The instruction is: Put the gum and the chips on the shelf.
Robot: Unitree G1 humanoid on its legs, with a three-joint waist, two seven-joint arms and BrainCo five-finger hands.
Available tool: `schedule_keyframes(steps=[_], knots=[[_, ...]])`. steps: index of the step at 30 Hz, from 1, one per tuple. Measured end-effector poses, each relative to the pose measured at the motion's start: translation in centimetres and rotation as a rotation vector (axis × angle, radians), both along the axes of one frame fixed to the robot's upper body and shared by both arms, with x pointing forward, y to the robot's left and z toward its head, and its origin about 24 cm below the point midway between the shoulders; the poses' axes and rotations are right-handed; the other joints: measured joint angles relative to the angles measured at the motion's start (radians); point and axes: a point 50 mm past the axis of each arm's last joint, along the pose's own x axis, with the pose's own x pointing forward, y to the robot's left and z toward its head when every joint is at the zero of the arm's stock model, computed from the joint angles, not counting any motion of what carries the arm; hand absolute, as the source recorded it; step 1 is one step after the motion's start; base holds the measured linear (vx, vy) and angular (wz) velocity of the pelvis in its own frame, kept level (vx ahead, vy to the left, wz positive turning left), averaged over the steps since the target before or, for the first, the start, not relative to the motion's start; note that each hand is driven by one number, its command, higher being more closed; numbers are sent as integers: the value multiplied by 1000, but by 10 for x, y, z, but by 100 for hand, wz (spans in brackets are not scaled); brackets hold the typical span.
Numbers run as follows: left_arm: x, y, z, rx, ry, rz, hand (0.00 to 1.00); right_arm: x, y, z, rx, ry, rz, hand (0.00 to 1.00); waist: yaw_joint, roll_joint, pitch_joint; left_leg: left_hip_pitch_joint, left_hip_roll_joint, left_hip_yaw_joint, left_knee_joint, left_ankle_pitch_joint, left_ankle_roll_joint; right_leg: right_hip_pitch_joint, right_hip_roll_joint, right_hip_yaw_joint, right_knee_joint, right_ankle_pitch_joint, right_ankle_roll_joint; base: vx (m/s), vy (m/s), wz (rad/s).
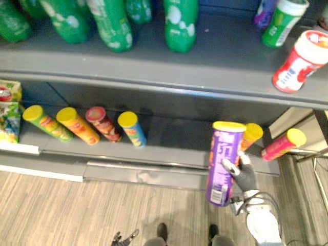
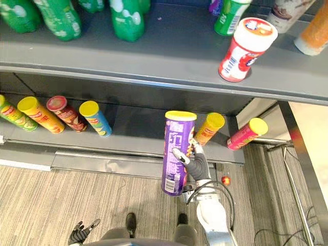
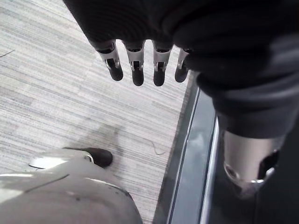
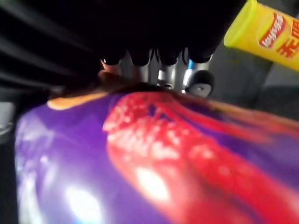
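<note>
In front of the lower shelf [image 1: 174, 141], at about five o'clock in the head view, the right hand [image 1: 246, 177] had its fingers curled round the purple chips can [image 1: 223, 164]. The can stood up straight in the air, yellow lid on top. It was not on the shelf yet. The hand held it round the middle.

The left hand [image 2: 81, 234] hung low at seven o'clock with loose fingers and held nothing.

A red and white tub [image 1: 302, 60] stood upright on the upper shelf [image 1: 205, 64] at two o'clock. It may be the gum, but I could not tell for sure.

Here is what could go wrong. An orange can [image 1: 251, 136] stood just beside the purple one, at its one o'clock, and a pink can [image 1: 283, 145] was near. If the hand pushed in crooked, the purple can could bump them over. The can was tall, so its top could also hit the edge of the upper shelf. With a hold round the middle, the can could tip and slip out.
</note>
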Motion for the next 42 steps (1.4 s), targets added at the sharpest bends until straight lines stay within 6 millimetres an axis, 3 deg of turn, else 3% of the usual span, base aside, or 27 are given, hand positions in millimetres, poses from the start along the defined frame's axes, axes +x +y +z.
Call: schedule_keyframes(steps=[4, 8, 11, 14, 16, 22, 28, 31, 34, 38, 42], knots=[[1, 1, 0, -1, 5, -15, 0, 21, 4, -20, -30, 71, 20, 100, 5, 2, 1, -19, -14, -36, -26, 37, 11, -7, -6, -9, -12, 6, 8, -88, 0, 22], [8, 0, 1, -1, -8, -35, 0, 43, 8, -21, -124, 49, 36, 100, 14, 19, 24, -77, -28, -85, -37, 76, 16, -39, -11, -20, -21, 5, 8, -184, -20, 35], [34, -7, 5, -5, -73, -83, 0, 84, 12, 5, -323, -123, -12, 100, 40, 59, 113, -159, -29, -120, -30, 116, 1, -98, -10, -22, -14, 3, 6, -211, -19, 26], [51, -16, 11, -18, -139, -109, 0, 109, 18, 34, -371, -261, -104, 100, 61, 99, 174, -222, -17, -146, -64, 171, -11, -195, -1, -33, 35, 1, 1, -269, -44, 18], [60, -19, 15, -21, -182, -110, 0, 119, 22, 47, -344, -304, -155, 100, 89, 109, 204, -245, -6, -147, -103, 210, -26, -250, 3, -35, 67, -5, -5, -156, -55, 7], [82, -23, 26, -23, -279, -85, 0, 129, 25, 74, -312, -399, -246, 100, 118, 106, 228, -336, -10, -161, -119, 257, -42, -381, -19, -56, 175, -24, -19, -35, -39, 15], [111, -35, 40, -58, -398, -59, 0, 130, 13, 131, -262, -629, -392, 100, 139, 107, 269, -399, -26, -163, -118, 278, -38, -498, -50, -52, 301, -77, -28, 6, -71, 9], [122, -48, 46, -108, -447, -33, 0, 120, 8, 168, -192, -799, -512, 100, 142, 108, 271, -450, -25, -143, -112, 282, -37, -567, -53, -43, 334, -81, -33, 1, -62, -3], [131, -52, 50, -120, -475, -34, 0, 110, 1, 189, -150, -907, -616, 100, 144, 115, 276, -487, -26, -141, -92, 278, -40, -610, -57, -41, 365, -91, -41, 7, -68, 1], [140, -58, 57, -134, -516, -37, 0, 103, -8, 208, -82, -987, -704, 100, 149, 122, 282, -533, -23, -136, -80, 275, -38, -665, -60, -38, 397, -104, -51, -20, -75, 3], [150, -64, 65, -150, -568, -39, 0, 95, -20, 219, -37, -1049, -803, 100, 172, 134, 297, -582, -12, -89, -64, 276, -38, -725, -63, -27, 430, -111, -55, -19, -50, 0]])
